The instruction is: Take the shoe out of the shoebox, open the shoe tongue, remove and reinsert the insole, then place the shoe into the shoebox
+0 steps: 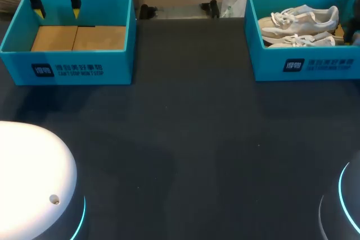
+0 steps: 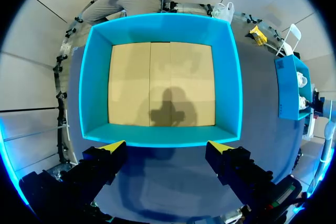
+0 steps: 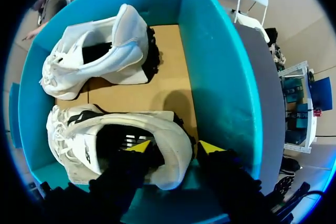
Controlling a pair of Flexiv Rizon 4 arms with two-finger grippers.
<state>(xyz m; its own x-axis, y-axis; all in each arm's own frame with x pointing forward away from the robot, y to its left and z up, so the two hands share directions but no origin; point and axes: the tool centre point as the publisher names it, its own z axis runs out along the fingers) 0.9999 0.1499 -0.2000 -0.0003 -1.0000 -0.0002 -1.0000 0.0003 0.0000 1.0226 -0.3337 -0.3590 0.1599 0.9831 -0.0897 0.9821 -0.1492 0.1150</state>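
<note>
Two white sneakers lie in the teal shoebox [image 1: 304,63] at the table's back right. My right gripper [image 3: 174,147] is down at the heel of the nearer shoe [image 3: 105,145], one finger inside the shoe's opening and the other outside the heel. Its jaws stand open around the heel wall. The other shoe [image 3: 100,56] lies further ahead. In the head view the shoes [image 1: 298,29] show, but only a dark part of the right arm at the box's right end. My left gripper [image 1: 57,12] hangs open over the empty left shoebox [image 2: 157,137].
The left shoebox [image 1: 67,66] has a bare cardboard floor. The right box's tall teal wall [image 3: 220,77] stands close beside the right gripper. Dark table stretches between the two boxes and towards the front.
</note>
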